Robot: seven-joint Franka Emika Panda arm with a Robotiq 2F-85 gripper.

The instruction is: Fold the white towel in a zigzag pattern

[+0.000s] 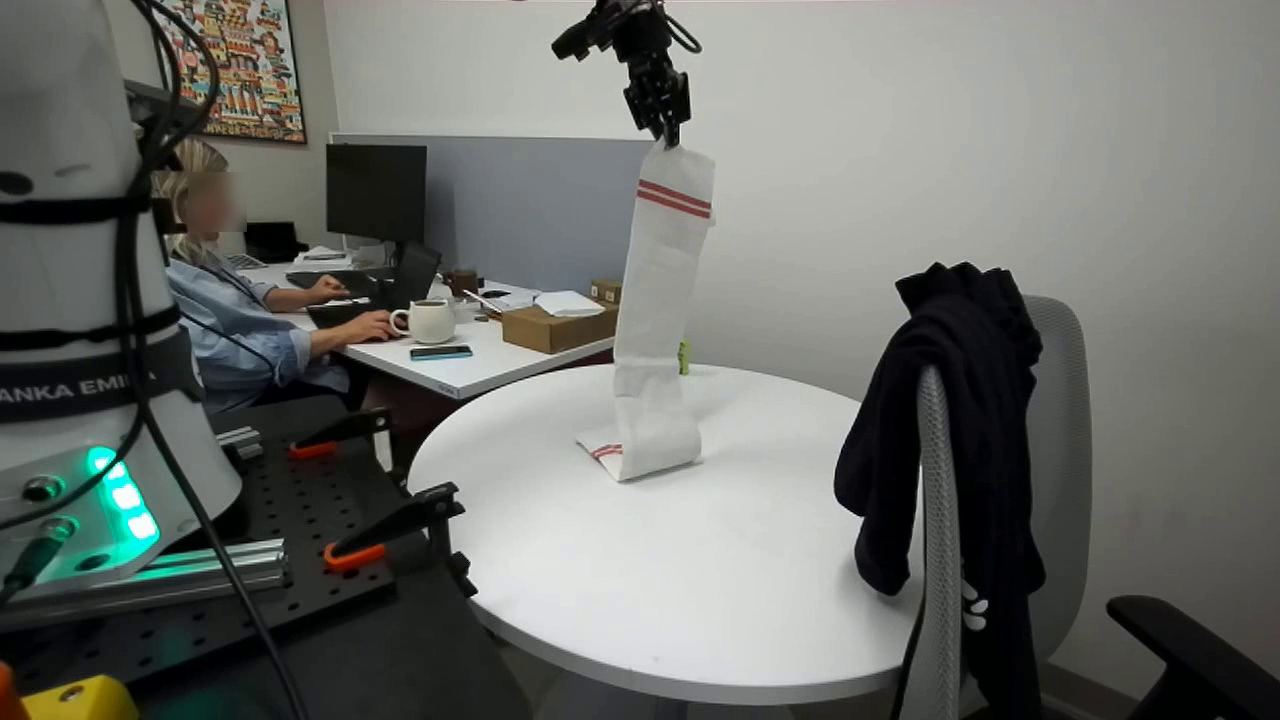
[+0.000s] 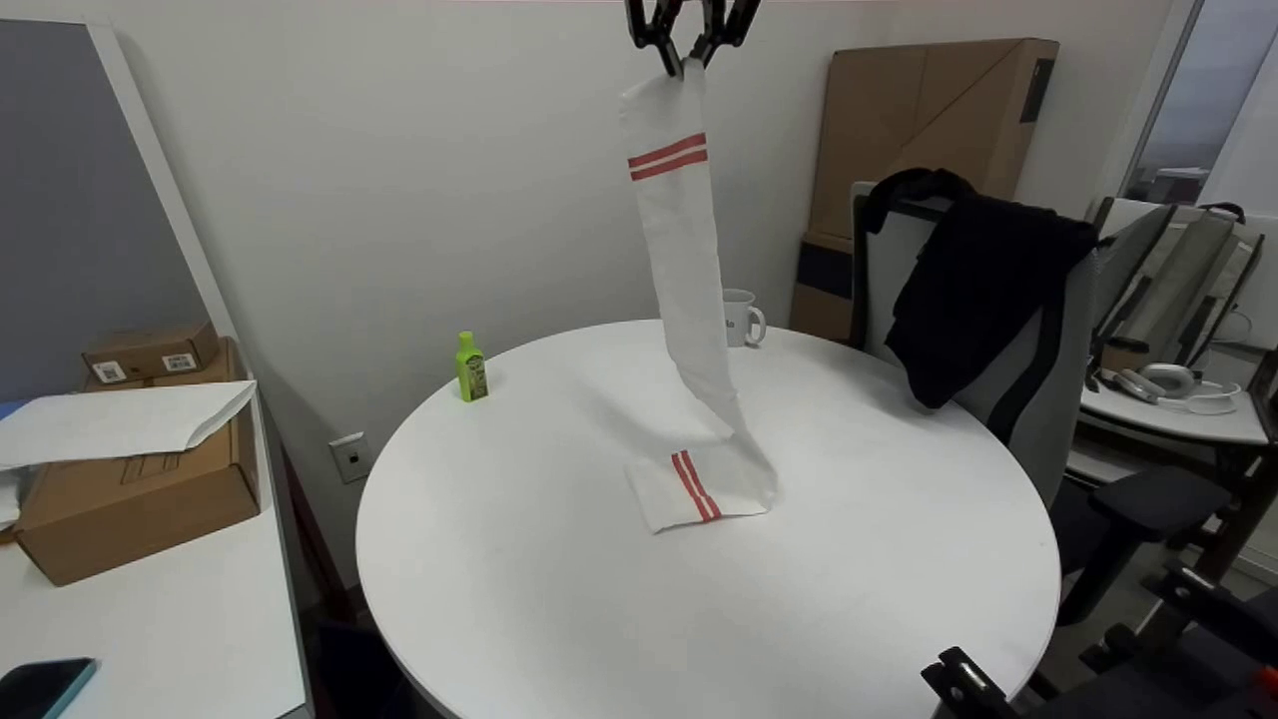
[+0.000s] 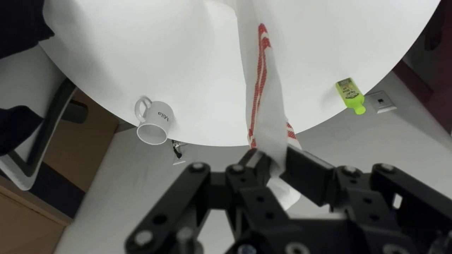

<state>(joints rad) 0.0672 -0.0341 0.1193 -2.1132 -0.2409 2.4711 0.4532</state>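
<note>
The white towel (image 1: 660,290) hangs in a long vertical strip from my gripper (image 1: 666,138), with red stripes near its top. It also shows in an exterior view (image 2: 689,270), where its lower end lies bent on the round white table (image 2: 519,589), with red stripes on the lying part. The gripper (image 2: 689,65) is shut on the towel's top end, high above the table. In the wrist view the gripper (image 3: 275,162) pinches the towel (image 3: 270,106) between its fingertips, and a small piece sticks out past them.
A green bottle (image 2: 470,367) and a white mug (image 2: 739,318) stand near the table's edge; the mug is partly behind the towel. A black jacket (image 1: 960,400) hangs over a chair beside the table. A person (image 1: 230,310) sits at a desk (image 1: 480,370) with boxes.
</note>
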